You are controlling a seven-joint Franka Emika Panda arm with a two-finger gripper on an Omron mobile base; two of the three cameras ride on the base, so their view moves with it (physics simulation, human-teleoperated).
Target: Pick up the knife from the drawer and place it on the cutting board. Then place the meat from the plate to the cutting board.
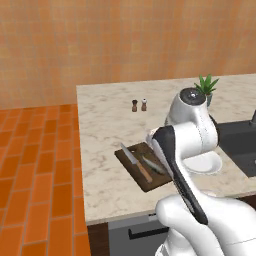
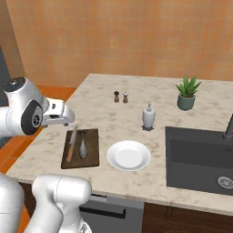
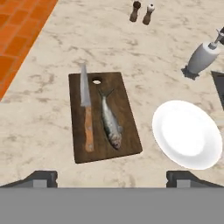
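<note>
Wide apart, the gripper's (image 3: 112,177) fingertips hold nothing above the counter's (image 3: 52,39) front edge. Knife (image 3: 86,113) and meat (image 3: 110,123) lie side by side on the cutting board (image 3: 127,127), apart. Just beside the board sits the plate (image 3: 187,133). Farther back stand a soap dispenser (image 3: 202,57) and two small shakers (image 3: 142,12); a potted plant (image 2: 187,93) and dark sink (image 2: 200,159) lie beyond.

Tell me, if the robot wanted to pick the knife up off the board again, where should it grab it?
Probably by the wooden handle of the knife, coming straight down from above. The knife lies flat on the cutting board, so only the top is free. The handle is thicker than the thin blade, and the meat lies close beside it but apart, so the open gripper should straddle the handle carefully.
</note>
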